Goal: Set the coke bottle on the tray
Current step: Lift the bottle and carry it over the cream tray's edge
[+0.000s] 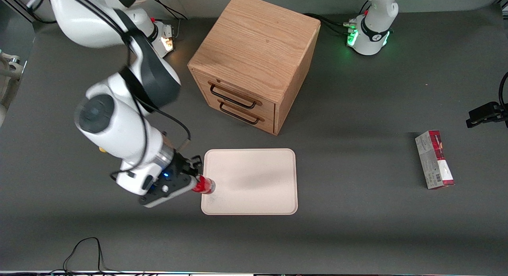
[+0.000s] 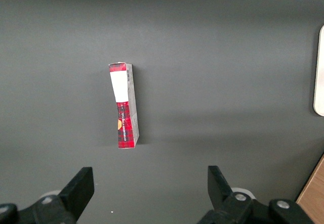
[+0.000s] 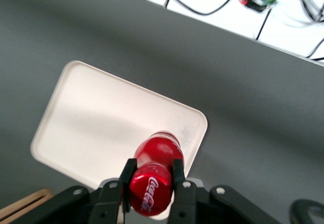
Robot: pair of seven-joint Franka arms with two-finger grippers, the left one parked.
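My right gripper (image 1: 195, 184) is shut on the coke bottle (image 1: 204, 185), a small bottle with a red cap and red label. It holds the bottle over the edge of the tray (image 1: 254, 181) at the working arm's end. The tray is pale cream-pink, flat and bare, nearer the front camera than the wooden cabinet. In the right wrist view the fingers (image 3: 127, 176) clamp the bottle (image 3: 154, 176) just under its red cap, with the tray (image 3: 101, 123) below it.
A wooden drawer cabinet (image 1: 254, 62) with two drawers stands farther from the front camera than the tray. A red-and-grey carton (image 1: 434, 160) lies toward the parked arm's end of the table; it also shows in the left wrist view (image 2: 124, 105). A small yellow lump (image 1: 102, 150) peeks out beside my arm.
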